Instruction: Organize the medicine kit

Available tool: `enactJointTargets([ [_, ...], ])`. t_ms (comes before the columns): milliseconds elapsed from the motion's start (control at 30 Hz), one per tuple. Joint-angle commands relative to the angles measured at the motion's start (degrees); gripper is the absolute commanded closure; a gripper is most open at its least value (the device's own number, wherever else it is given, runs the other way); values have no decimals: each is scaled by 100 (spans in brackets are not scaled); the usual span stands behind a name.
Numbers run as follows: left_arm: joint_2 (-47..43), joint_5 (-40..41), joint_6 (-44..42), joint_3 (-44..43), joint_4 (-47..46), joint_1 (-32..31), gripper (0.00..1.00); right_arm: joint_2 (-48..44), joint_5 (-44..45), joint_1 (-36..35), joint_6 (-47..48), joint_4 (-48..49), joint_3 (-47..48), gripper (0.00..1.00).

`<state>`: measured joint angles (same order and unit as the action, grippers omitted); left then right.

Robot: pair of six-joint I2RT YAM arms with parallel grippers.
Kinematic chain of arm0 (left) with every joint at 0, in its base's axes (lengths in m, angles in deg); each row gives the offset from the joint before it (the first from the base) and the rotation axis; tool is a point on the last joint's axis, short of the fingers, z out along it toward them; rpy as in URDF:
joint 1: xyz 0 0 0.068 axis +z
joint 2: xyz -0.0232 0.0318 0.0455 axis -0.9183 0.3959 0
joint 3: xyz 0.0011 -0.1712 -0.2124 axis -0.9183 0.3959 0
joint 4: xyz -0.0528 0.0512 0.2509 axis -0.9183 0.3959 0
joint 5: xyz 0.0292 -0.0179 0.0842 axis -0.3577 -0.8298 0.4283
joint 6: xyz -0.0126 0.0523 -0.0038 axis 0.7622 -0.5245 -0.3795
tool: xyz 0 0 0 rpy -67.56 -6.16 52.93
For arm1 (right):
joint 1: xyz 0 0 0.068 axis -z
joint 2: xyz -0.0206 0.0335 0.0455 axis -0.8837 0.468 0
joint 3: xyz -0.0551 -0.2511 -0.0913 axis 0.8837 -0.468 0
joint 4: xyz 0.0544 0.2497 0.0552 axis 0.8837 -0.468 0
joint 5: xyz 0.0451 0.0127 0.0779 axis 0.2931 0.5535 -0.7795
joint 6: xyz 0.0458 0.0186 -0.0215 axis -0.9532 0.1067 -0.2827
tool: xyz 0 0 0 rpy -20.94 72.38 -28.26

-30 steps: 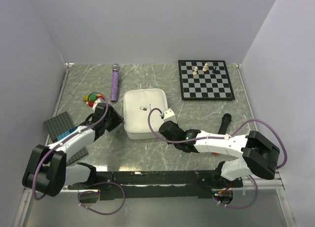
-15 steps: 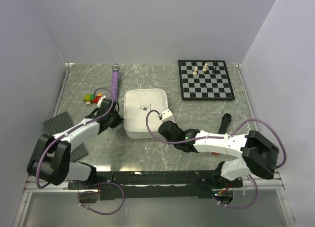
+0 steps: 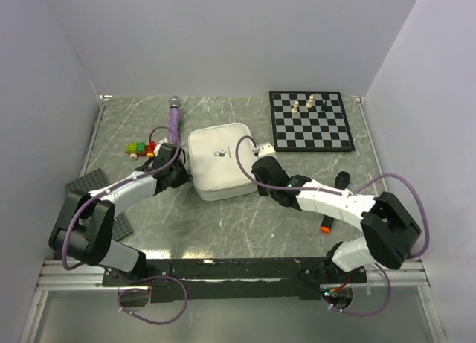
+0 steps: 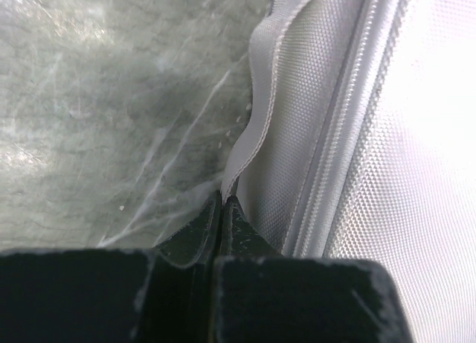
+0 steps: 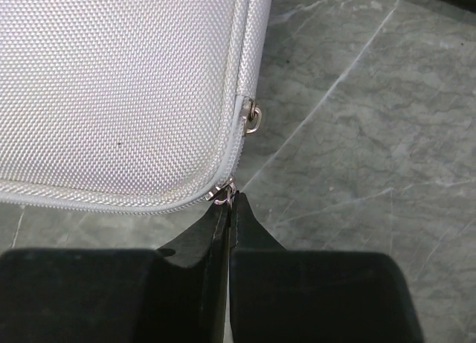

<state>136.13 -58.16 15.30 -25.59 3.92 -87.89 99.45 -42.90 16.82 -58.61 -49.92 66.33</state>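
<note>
The white, rounded-square woven-fabric medicine kit [image 3: 218, 163] is being held mid-table at both sides. Its grey side tab [image 4: 249, 146] is being pinched by the closed left gripper [image 4: 222, 209], seemingly to brace it, while the metal zipper pull [image 5: 223, 192] is being clamped by the closed right gripper [image 5: 227, 203], likely for unzipping. A dark pill logo [image 3: 219, 154] is being shown on top; no lettering is legible.

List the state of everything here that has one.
medicine kit: lid shut, lying flat.
left gripper: shut on its fabric tab.
right gripper: shut on its zip pull.
chess pieces: upright on the chessboard.
microphone: lying flat.
</note>
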Motion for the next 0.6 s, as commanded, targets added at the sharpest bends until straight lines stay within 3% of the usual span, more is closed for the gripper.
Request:
enactJointTargets([
  [0,128,1101,-647,137,755,232,99,278,856,318,391,-36,309,100],
  [367,146,873,-2070,-365,1310,337,99,673,224,598,1113,817,299,100],
  [567,224,548,-2229,-241,1151,381,99,928,-190,880,1332,1151,484,100],
])
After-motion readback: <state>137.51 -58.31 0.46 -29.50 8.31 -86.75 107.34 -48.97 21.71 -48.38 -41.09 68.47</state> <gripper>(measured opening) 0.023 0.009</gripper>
